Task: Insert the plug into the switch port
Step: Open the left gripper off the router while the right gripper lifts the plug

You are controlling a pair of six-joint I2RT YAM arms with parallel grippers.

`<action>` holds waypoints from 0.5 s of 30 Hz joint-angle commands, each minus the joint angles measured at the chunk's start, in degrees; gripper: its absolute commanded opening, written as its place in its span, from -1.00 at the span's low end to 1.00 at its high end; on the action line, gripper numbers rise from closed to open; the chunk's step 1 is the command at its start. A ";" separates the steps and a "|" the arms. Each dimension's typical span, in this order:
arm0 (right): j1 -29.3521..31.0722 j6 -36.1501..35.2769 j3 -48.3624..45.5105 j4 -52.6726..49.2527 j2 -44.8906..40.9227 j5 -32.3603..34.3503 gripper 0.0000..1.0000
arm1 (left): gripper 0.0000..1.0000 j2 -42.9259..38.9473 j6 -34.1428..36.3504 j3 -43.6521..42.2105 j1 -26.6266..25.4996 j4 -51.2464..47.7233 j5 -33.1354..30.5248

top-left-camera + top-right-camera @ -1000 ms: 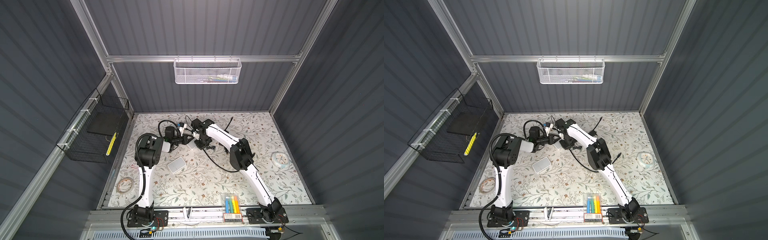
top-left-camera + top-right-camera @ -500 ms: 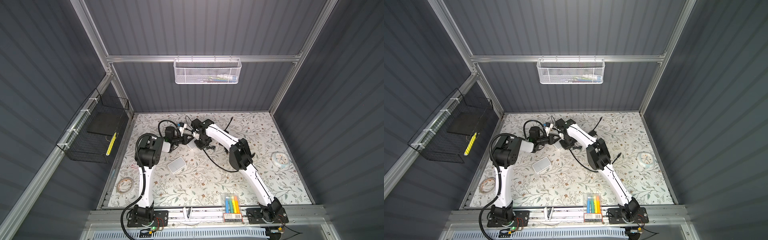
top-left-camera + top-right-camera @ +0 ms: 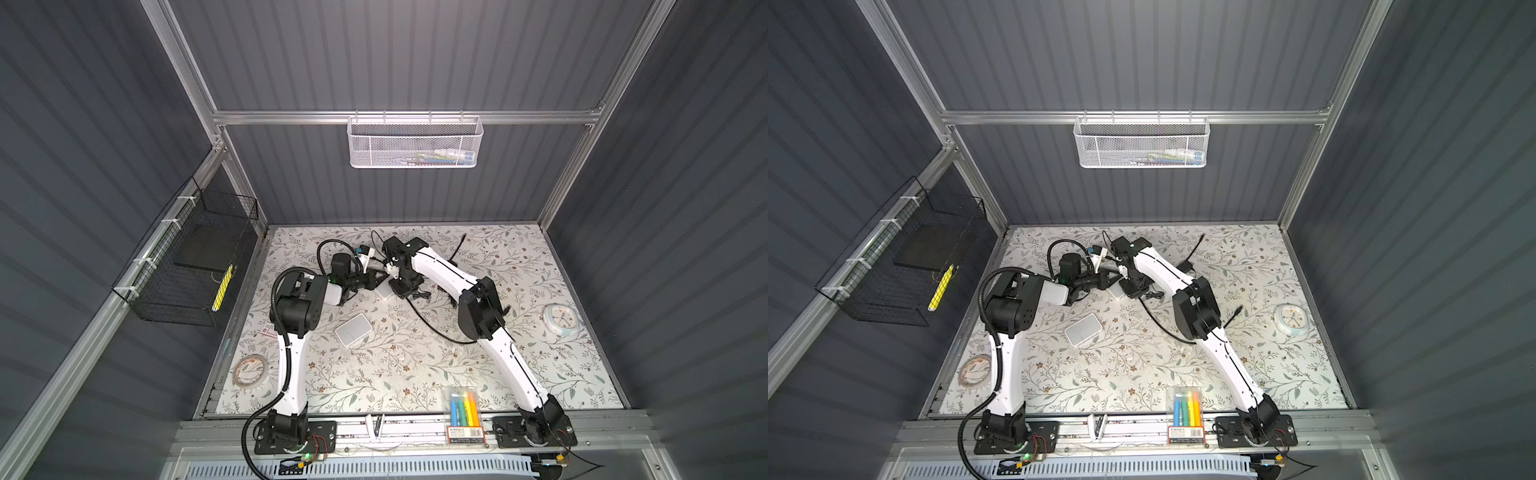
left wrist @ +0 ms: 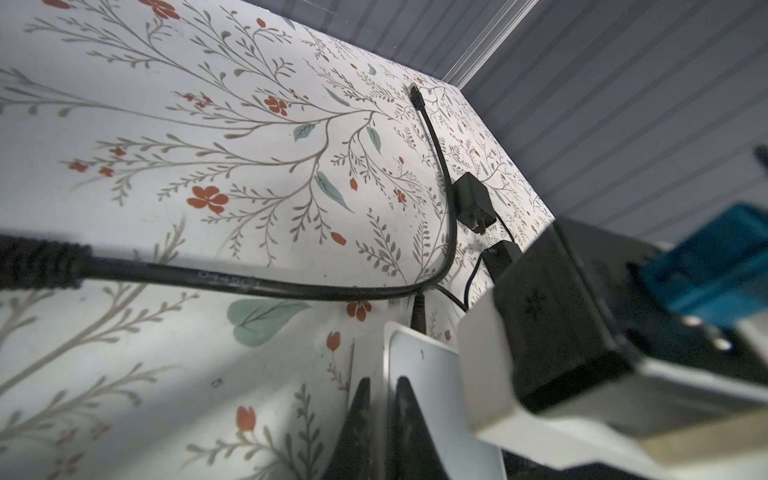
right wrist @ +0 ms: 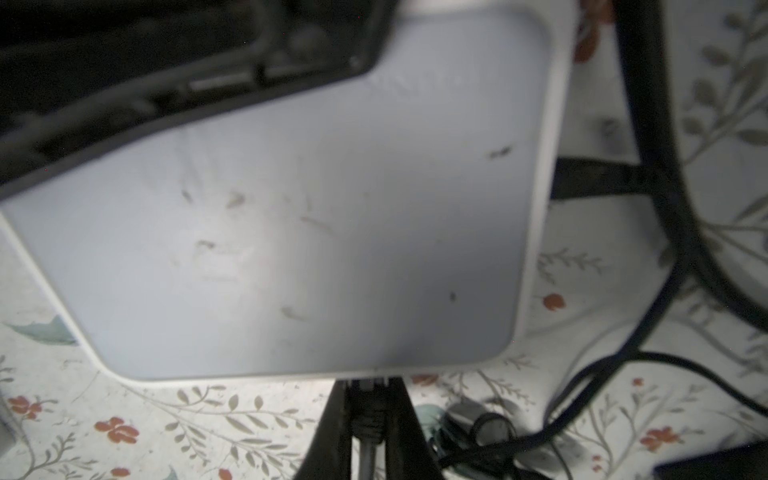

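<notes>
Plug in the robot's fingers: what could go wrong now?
The small dark plug in the right gripper may miss the port, which is hidden at the flat white switch box's edge. The left gripper pinches only that box's rim, so a push might slide it. Loose black cables could snag.

Clock (image 3: 561,319), tape roll (image 3: 249,371), marker pack (image 3: 463,405)

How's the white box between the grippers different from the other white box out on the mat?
The switch is pinched at its edge by the left gripper; the spare box lies free, untouched. The switch has the plug, held by the right gripper, at one side and a black cable at another; the spare box shows neither. Both are white with rounded corners.
</notes>
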 commanded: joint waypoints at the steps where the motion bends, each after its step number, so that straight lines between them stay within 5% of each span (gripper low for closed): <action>1: 0.29 0.88 5.94 31.47 -0.09 -2.02 -1.00 | -0.76 5.32 0.02 -6.32 -9.21 -20.65 15.12; 7: 0.35 0.75 3.51 30.19 -1.48 -1.39 -1.00 | -0.76 4.70 0.34 -5.35 -7.11 -22.25 12.60; 15: 0.36 2.04 -14.18 35.75 -10.33 -0.34 -1.00 | -0.42 -1.09 1.06 -5.46 0.05 -25.05 6.85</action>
